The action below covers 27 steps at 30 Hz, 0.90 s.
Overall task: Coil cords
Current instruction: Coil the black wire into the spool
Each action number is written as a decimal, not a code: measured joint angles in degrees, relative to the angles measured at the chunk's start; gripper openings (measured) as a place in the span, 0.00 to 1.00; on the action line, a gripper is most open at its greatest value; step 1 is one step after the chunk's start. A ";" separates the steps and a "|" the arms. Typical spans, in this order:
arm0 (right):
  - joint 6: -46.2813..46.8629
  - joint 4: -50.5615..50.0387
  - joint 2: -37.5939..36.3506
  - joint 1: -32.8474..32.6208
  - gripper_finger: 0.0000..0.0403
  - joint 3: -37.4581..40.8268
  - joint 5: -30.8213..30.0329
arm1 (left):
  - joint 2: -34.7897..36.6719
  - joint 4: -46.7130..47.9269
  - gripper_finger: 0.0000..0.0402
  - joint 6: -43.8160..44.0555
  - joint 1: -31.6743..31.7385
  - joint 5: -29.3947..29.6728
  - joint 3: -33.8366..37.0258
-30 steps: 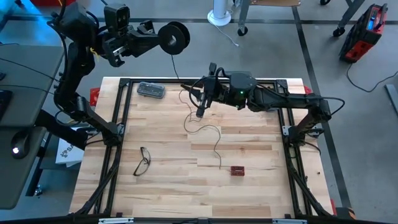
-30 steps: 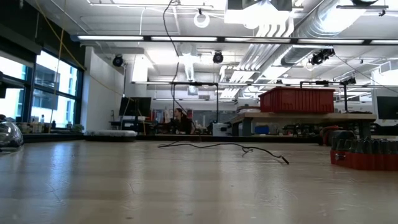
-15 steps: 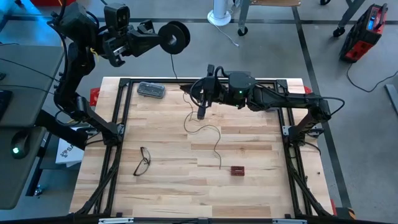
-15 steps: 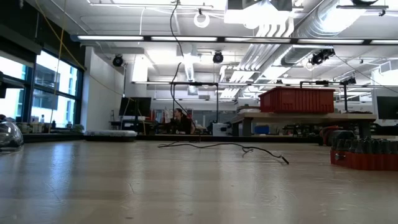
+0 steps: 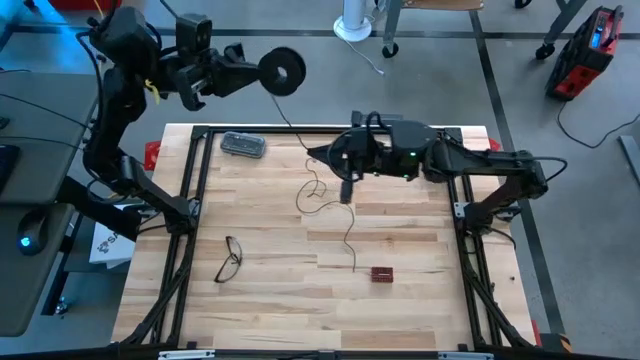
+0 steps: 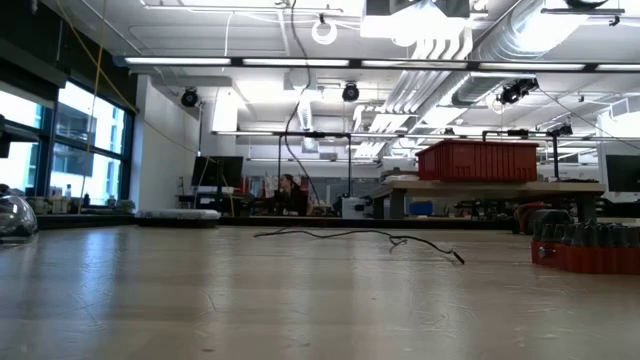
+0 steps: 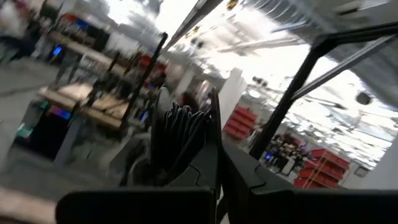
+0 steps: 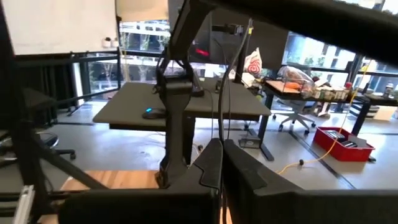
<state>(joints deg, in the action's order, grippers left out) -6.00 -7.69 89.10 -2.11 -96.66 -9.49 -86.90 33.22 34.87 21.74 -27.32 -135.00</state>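
Observation:
The cord is a thin dark wire. It runs from a small black reel [image 5: 283, 70], pale at its centre, down to my right gripper [image 5: 312, 152]. From there it drops to the table and lies in loose loops [image 5: 322, 200], its free end [image 5: 353, 266] on the wood. My left gripper [image 5: 258, 72] is shut on the reel, high up beyond the table's far edge. My right gripper is shut on the wire above the far middle of the table. The low view shows the wire hanging from above [image 6: 296, 110] and its slack lying flat on the table [image 6: 350, 235]. My left gripper has the reel at its fingertips [image 7: 214, 155] and comes at it about level from the table's left. The reel [image 7: 177, 137] is beside the fingers, its flat face showing from above, lifted clear, with wire wound on it. The fingers hide which part they clamp. My right gripper pinches the single wire [image 8: 221, 134] between its two fingertips, coming level from the table's right, with the fingers across the wire. One run goes up to the reel [image 5: 292, 118]. The other hangs slack down to the table.
Black-framed eyeglasses [image 5: 230, 258] lie near the front left and a small red box [image 5: 381, 273] near the front middle. A grey case [image 5: 243, 145] sits at the far left edge. The black frame rails [image 5: 190, 215] run along the table's sides.
My right gripper has gone a little toward the table's right edge, taking the wire it holds along, while the loops on the table have stayed put. The reel in my left gripper has turned slightly, and its flat face shows more from above.

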 joint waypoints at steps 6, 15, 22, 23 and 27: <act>-0.33 -6.50 -4.44 -1.68 0.00 0.00 -0.19 | 1.99 13.26 0.00 2.26 -0.02 3.02 0.00; -3.26 -12.65 -10.51 -1.79 0.00 0.00 -1.87 | 2.02 22.93 0.00 8.05 -0.54 4.68 0.00; -5.03 -14.78 -13.69 -1.26 0.00 -0.02 -2.37 | 0.44 23.68 0.00 9.64 -1.37 6.19 0.01; -5.57 -14.86 -14.03 -1.26 0.00 -0.02 -2.80 | 0.22 23.91 0.00 9.90 -1.57 6.18 0.02; -5.59 -14.25 -15.49 -1.26 0.00 -0.02 -2.42 | -0.88 24.19 0.00 8.54 -2.22 8.41 0.02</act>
<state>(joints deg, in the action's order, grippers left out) -11.59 -21.94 73.61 -3.38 -96.68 -11.91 -87.78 57.41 43.41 19.51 -18.91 -134.98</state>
